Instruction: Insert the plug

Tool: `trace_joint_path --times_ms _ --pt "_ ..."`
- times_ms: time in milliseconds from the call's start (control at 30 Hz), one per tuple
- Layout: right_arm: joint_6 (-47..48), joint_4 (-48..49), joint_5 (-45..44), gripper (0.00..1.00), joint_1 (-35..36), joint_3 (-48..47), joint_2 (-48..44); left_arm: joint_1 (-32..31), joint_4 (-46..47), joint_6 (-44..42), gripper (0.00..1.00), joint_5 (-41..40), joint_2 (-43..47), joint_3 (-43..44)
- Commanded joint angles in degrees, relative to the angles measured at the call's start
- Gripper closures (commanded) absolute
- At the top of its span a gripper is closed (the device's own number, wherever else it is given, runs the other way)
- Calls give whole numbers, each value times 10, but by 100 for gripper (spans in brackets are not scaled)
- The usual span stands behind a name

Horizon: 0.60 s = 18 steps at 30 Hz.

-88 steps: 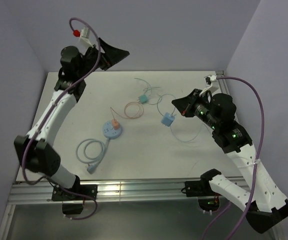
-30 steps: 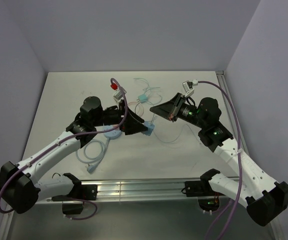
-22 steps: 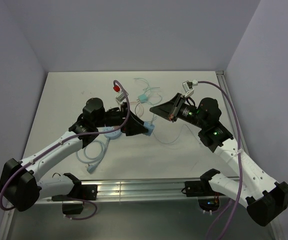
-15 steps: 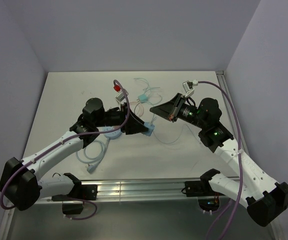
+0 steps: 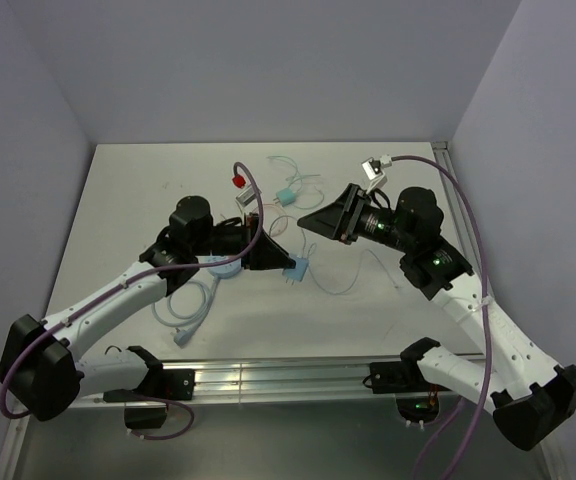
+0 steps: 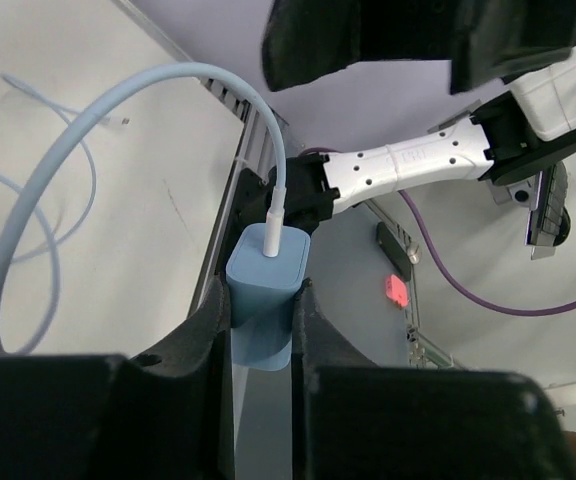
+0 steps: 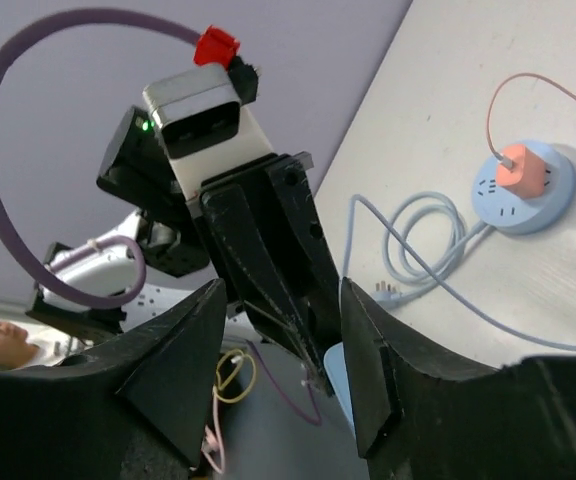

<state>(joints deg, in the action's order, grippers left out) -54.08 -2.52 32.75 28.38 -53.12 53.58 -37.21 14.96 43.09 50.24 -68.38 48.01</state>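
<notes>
A blue plug (image 6: 268, 262) with a pale blue cable (image 6: 88, 150) rising from its top is pinched between the pads of my left gripper (image 6: 264, 292), which is shut on its sides. From above, the plug (image 5: 296, 268) hangs at the tip of the left gripper (image 5: 280, 262) over the middle of the table. My right gripper (image 5: 306, 222) is just behind it, open and holding nothing. Through the right gripper (image 7: 283, 288) I see the round blue socket (image 7: 538, 200) with an orange plug (image 7: 520, 170) in it.
A coiled pale blue cable (image 5: 183, 300) lies near the left arm. A teal plug (image 5: 286, 196) with thin looped wires sits at the back centre. The table's metal rail (image 5: 268, 378) runs along the near edge.
The left gripper closed on the blue plug. The right gripper opened, let go of it and drew back a little. The plug has shifted slightly toward the near edge.
</notes>
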Motion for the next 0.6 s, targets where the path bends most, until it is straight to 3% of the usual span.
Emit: trace_joint_path --times_ms 0,233,567 --pt "71 -51 36 43 4 -35 -1 1 -41 -41 100 1 23 39" --pt "132 -98 95 43 4 -24 -14 12 -100 -74 100 6 36 56" --pt "161 -89 130 50 18 15 -14 17 -105 -81 100 64 39 53"
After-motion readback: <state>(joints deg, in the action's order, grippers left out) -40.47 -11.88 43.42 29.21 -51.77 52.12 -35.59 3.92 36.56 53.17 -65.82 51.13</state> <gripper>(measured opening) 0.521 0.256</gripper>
